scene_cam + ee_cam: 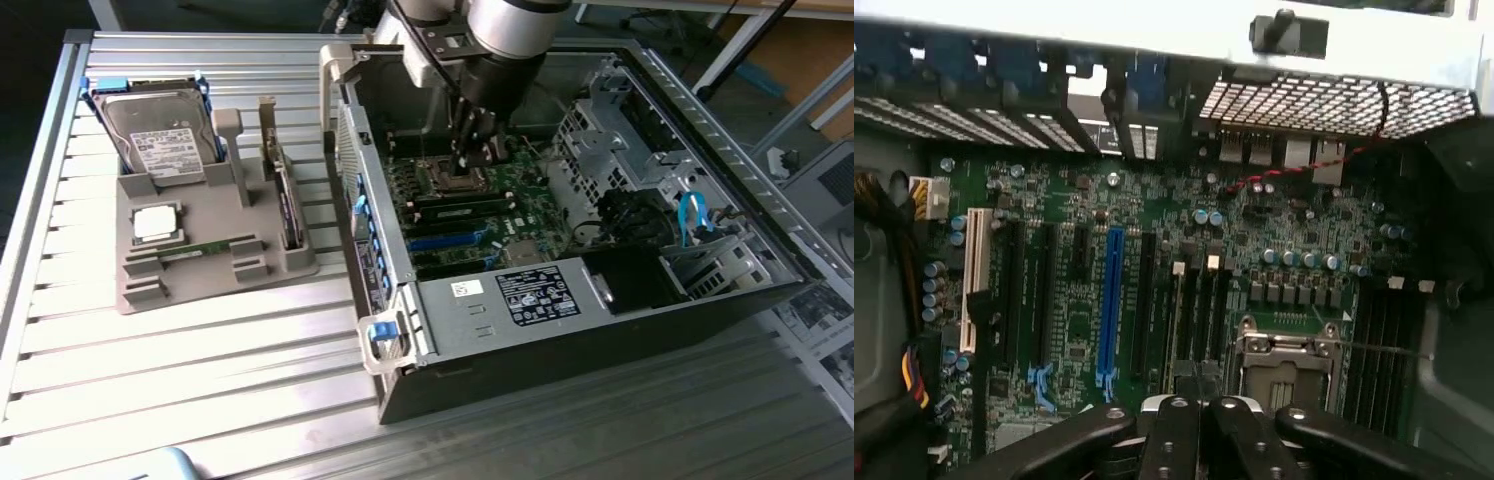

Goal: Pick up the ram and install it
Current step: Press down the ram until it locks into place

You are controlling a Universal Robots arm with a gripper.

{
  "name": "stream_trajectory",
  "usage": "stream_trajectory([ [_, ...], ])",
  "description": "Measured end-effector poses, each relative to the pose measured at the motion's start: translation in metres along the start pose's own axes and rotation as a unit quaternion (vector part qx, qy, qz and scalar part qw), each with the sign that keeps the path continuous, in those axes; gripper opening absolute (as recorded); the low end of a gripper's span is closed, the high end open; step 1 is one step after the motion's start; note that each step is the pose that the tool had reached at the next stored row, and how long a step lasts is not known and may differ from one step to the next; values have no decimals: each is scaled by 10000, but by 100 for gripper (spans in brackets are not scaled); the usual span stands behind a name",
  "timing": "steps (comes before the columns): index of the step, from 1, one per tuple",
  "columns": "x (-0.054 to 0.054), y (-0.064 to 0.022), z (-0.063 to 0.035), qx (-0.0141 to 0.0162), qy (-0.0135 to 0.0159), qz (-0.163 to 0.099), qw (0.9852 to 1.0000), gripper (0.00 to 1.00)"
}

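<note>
A thin green ram stick lies flat in the grey holder at the exterior view's left, outside the computer case. My gripper hangs inside the open case, far from that stick and just above the motherboard beside the processor socket. In the wrist view my gripper is shut, its black fingers pressed together over the dark memory slots next to the socket. I cannot make out anything between them.
On the holder a hard drive stands in a blue frame, with a square silver processor chip below it and an upright card beside it. In the case are case walls, a drive cage, blue cables and a blue slot.
</note>
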State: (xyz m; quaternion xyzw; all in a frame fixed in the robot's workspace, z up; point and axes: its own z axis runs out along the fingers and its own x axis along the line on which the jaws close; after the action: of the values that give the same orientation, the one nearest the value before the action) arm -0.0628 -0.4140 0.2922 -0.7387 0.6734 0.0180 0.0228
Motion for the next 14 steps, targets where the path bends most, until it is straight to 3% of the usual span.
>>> stream_trajectory([
  [1, 4, -55, 0, -1, 0, 0, 10000, 11],
  [14, 14, -397, 2, -2, 2, 0, 10000, 11],
])
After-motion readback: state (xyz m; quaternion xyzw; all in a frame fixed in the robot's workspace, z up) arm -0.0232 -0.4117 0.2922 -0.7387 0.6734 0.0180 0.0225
